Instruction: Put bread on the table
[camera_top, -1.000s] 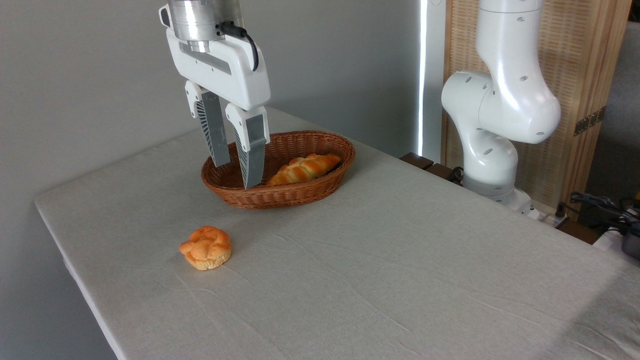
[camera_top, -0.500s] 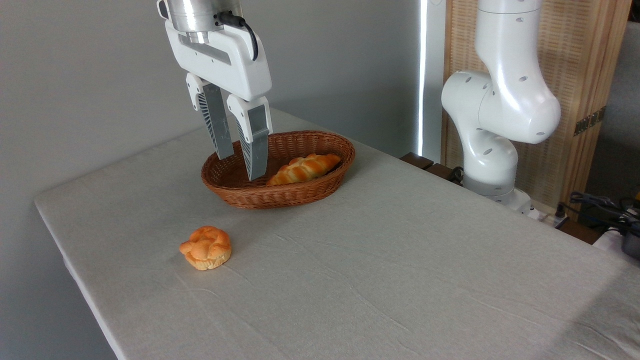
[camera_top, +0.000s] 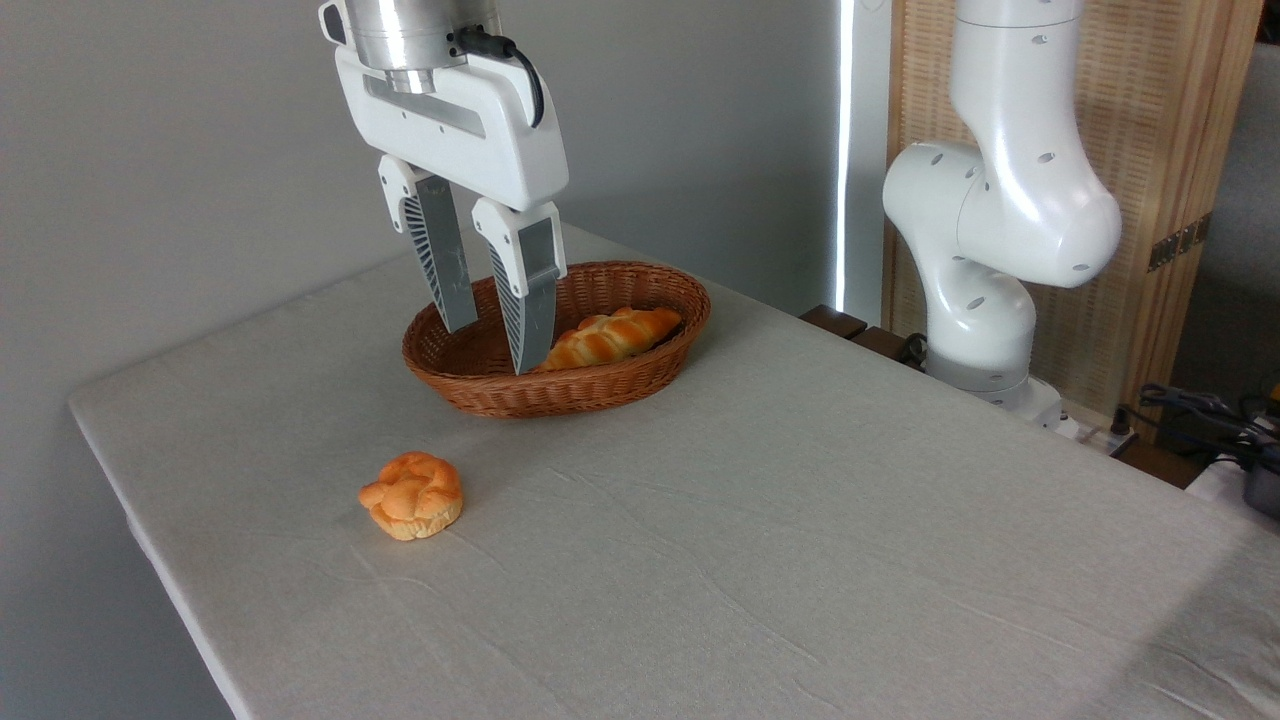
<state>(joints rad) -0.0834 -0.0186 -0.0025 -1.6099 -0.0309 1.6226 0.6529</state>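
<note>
Camera view: bun (camera_top: 412, 495) resting on worktop (camera_top: 760, 520) at seven o'clock; gripper (camera_top: 493, 350) empty, parted, shifted right above wicker basket (camera_top: 610, 385); placement apparently complete.

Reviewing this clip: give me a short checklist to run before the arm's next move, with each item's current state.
1. Bun resting on the table, outside the basket: ok.
2. Gripper empty, fingers apart: ok.
3. Gripper clear of the bun: ok, it hangs up by the basket.
4. Fingertips clear of the basket rim and the loaf: cannot tell, they overlap both in this single view.
5. Loaf lying inside the basket: ok.
6. Cloth around the bun free of other items: ok.
</note>
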